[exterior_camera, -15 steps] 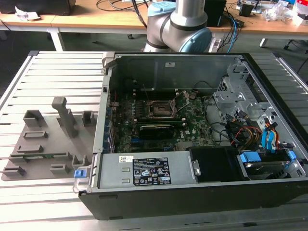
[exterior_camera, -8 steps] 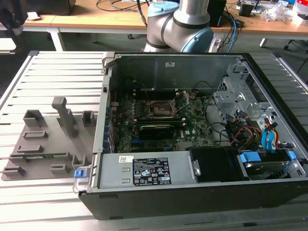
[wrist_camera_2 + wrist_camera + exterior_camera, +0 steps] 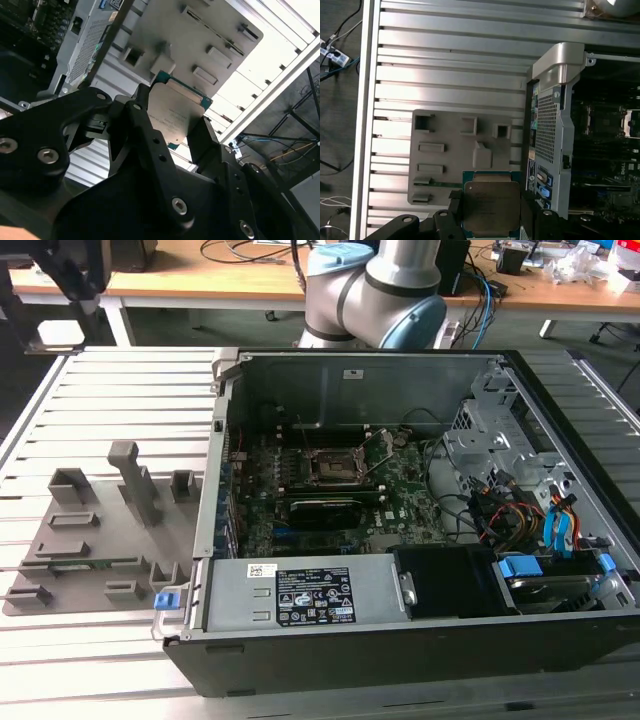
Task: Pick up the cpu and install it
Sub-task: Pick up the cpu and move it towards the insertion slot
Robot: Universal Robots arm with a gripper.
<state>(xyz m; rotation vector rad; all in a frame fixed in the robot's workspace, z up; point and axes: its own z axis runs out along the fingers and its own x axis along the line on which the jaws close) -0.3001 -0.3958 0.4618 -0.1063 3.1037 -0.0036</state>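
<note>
Silver-grey cpu (image 3: 491,212) clamped in end effector (image 3: 491,200), grey tray (image 3: 445,165) beyond fingertips; carry step, socket (image 3: 606,120) well apart.

I see an open computer case (image 3: 400,665) on a slatted metal table (image 3: 110,390), motherboard (image 3: 405,510) exposed, power supply (image 3: 300,595) along its wall nearest the exterior camera. Grey plastic tray (image 3: 100,540) just beside case, on the exterior view's left. Wooden desk (image 3: 200,280) with cables behind.
</note>
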